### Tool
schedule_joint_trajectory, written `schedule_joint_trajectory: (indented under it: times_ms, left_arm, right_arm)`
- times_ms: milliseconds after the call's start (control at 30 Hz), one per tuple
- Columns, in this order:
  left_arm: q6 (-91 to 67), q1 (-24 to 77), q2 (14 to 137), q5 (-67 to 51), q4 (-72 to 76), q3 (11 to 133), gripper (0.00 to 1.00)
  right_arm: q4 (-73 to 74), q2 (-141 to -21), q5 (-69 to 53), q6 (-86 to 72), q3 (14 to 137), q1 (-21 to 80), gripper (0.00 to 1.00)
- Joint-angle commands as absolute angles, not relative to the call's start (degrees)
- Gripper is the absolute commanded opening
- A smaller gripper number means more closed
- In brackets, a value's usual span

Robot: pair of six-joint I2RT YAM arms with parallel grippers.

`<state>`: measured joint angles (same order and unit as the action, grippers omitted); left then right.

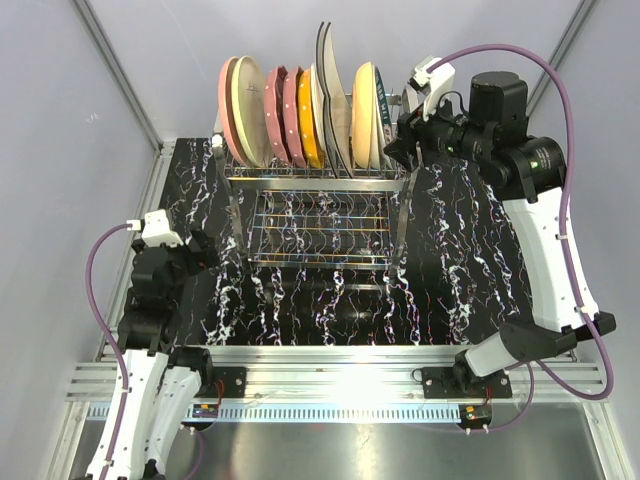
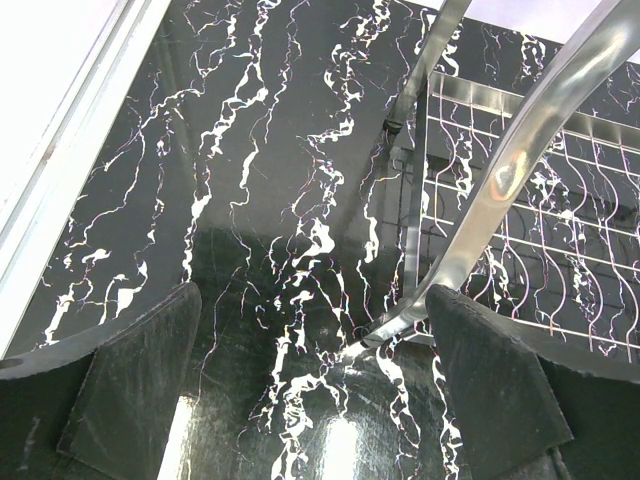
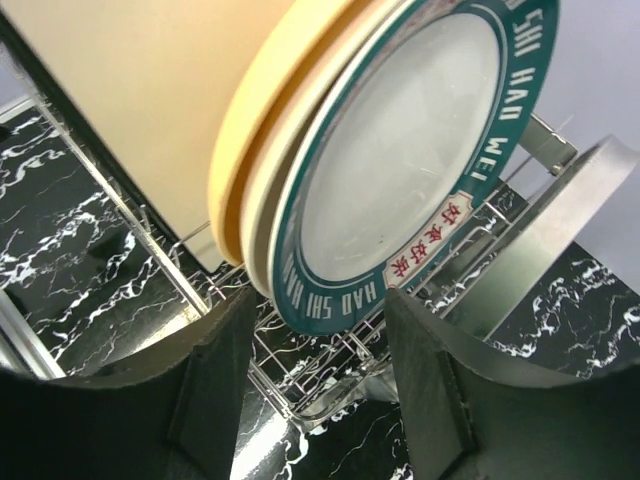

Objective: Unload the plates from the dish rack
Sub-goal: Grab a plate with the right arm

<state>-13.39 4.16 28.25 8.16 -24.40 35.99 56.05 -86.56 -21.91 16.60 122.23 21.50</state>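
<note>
Straddling the lower rim of the teal-rimmed plate (image 3: 400, 170) with right jaws parted, not yet gripping; rightmost of the plates (image 1: 290, 115) upright in the rack (image 1: 320, 235). Best closing squarely, then lifting straight up. Left jaws wide open over the surface (image 1: 460, 260).

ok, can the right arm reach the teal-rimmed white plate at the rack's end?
Probably yes: the right gripper straddles the lower edge of the teal-rimmed white plate, outermost in the silver wire dish rack, nothing between.
</note>
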Motion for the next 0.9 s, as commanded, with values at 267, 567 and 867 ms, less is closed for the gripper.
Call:
schedule_joint_trajectory:
  times_ms: [267,567,867]
  left_arm:
    - [-13.3,4.4,28.6,6.9,-23.0,38.5,0.99]
    - [-13.2,4.4,28.5,6.9,-22.9,38.5,0.99]
    - [-13.2,4.3,28.5,6.9,-22.9,38.4,0.99]
  right_arm:
    - [54.9,-87.3,-20.7,15.6,124.4,22.1,0.52]
    - [54.6,-88.0,-22.9,14.6,123.2,22.3,0.50]
    - [54.9,-89.2,-22.8,14.7,124.1,22.9,0.49]
